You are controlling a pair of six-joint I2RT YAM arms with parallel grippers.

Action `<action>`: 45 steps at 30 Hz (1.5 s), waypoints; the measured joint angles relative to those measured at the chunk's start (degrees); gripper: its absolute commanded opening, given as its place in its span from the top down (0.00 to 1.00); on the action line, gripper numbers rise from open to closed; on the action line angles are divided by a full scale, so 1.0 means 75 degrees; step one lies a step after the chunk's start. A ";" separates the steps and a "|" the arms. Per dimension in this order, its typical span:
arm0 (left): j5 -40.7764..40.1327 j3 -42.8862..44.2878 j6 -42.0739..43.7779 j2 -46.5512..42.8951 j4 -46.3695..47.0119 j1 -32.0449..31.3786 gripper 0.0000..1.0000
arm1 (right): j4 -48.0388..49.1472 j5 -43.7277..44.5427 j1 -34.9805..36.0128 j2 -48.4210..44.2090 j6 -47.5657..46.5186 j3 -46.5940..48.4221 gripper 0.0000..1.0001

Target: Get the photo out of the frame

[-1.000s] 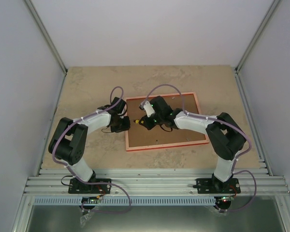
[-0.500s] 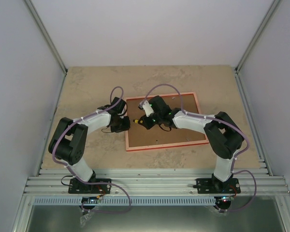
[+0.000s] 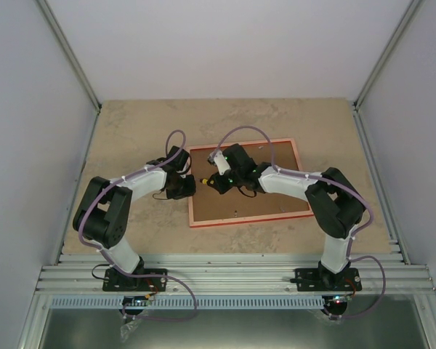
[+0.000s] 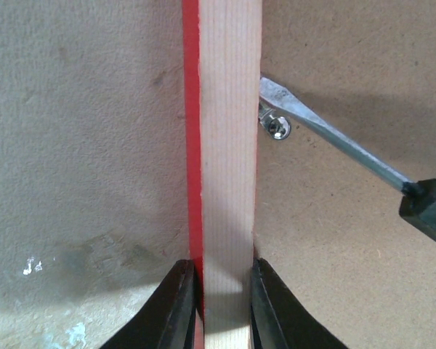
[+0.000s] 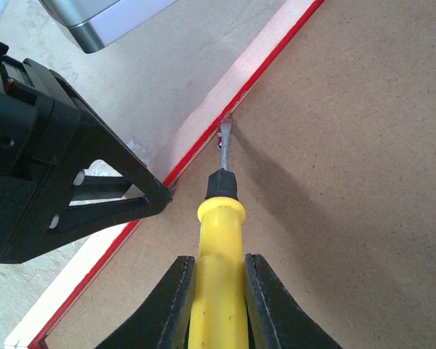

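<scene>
Your left gripper (image 4: 221, 309) was clamped across the frame (image 4: 229, 145) rail. Your right gripper (image 5: 218, 291) gripped the yellow screwdriver (image 5: 219, 225), blade tip at a screw (image 4: 278, 129) on the backing board (image 5: 349, 182).

Your screwdriver (image 5: 219, 218) has no room ahead: its blade is hard up against the frame (image 5: 203, 122) rail, with a small metal tab (image 4: 278, 129) right at the tip. Left of the shaft, the left gripper (image 4: 221, 294) straddles that same rail close by, so that side is tight. Right of the shaft and back toward the handle, the backing board (image 5: 349, 189) lies bare. Past the rail there is open table (image 5: 167, 58).
</scene>
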 measured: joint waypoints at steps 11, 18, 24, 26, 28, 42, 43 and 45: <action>0.0020 0.0000 -0.0003 0.0012 0.0006 0.0000 0.83 | 0.0175 -0.0082 0.0038 -0.0119 0.0545 -0.0236 1.00; 0.0032 0.0000 -0.0003 0.0017 0.0006 0.0009 0.84 | 0.0207 -0.0073 0.0052 -0.0134 0.0746 -0.0265 1.00; 0.0041 0.0000 -0.0003 0.0017 0.0009 0.0015 0.84 | 0.0239 -0.0093 0.0061 -0.0178 0.0833 -0.0338 0.99; 0.0041 0.0000 -0.0003 0.0017 0.0012 0.0015 0.84 | 0.0245 -0.0096 0.0085 -0.0207 0.0886 -0.0376 1.00; 0.0044 0.0000 0.0000 0.0017 0.0009 0.0015 0.84 | 0.0219 -0.0122 0.0093 -0.0221 0.0950 -0.0399 1.00; 0.0079 -0.0032 0.0003 0.0015 0.0055 0.0020 0.85 | 0.0895 0.0079 0.0175 -0.0318 0.1714 -0.0868 1.00; 0.0085 -0.0038 0.0003 0.0012 0.0061 0.0023 0.85 | 0.0976 0.0111 0.0181 -0.0321 0.1778 -0.0909 0.99; 0.0105 -0.0050 0.0003 0.0009 0.0076 0.0029 0.85 | 0.1084 0.0146 0.0198 -0.0332 0.1918 -0.0965 1.00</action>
